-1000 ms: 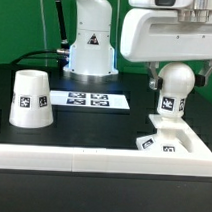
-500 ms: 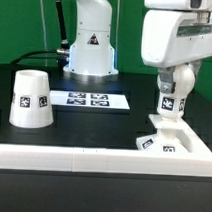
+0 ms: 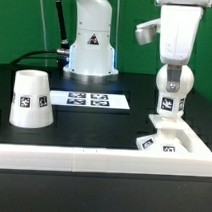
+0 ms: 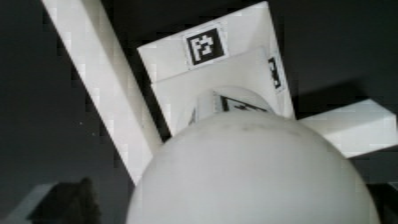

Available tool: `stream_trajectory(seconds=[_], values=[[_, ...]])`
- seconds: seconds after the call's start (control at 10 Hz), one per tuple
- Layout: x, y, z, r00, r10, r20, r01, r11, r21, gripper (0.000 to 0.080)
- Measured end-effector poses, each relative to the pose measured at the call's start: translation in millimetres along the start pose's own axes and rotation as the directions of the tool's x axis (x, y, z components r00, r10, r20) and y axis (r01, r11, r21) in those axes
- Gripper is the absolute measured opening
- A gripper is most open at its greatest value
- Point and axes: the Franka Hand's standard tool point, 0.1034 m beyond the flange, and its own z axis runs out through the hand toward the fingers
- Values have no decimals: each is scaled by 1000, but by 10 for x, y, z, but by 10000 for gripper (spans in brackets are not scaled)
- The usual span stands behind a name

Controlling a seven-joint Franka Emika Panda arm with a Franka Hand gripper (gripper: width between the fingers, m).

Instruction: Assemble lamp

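Observation:
The ball-shaped bulb (image 3: 172, 89) stands upright on the flat square stepped base (image 3: 179, 137) at the exterior view's right. My gripper (image 3: 174, 63) straddles the bulb's top, open and holding nothing. In the wrist view the bulb (image 4: 249, 170) fills the near part of the picture and hides most of the fingers; the tagged base (image 4: 217, 55) shows beyond it. The tapered cup-like shade (image 3: 32, 97) stands mouth down on the black table at the exterior view's left, far from the gripper.
A raised white rail (image 3: 72, 158) runs along the table's front and right side, and the base sits in its corner. The marker board (image 3: 89, 98) lies flat mid-table. The robot's white pedestal (image 3: 90, 38) stands behind it.
The gripper has stayed at the same height and shifted only slightly sideways, still at the bulb. The bulb stays in place on the base; the shade has not moved.

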Motion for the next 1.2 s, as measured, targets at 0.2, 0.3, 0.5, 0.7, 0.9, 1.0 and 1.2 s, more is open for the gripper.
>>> stream_trajectory(seconds=[0.2,0.3,0.5,0.7,0.9,1.0,1.2], values=[[4,-9,15,997,-79,23,79,997,-5,699],[24,-26,31,994,-101,31,101,995,-6,699],[54,-63,76,996,-88,34,88,996,0,699],[50,-61,77,996,-85,34,85,996,0,583],[48,-59,77,997,-68,33,68,998,-1,574],[39,-55,78,999,-40,33,40,999,-1,574],[-7,-37,78,987,159,23,-159,987,4,574]])
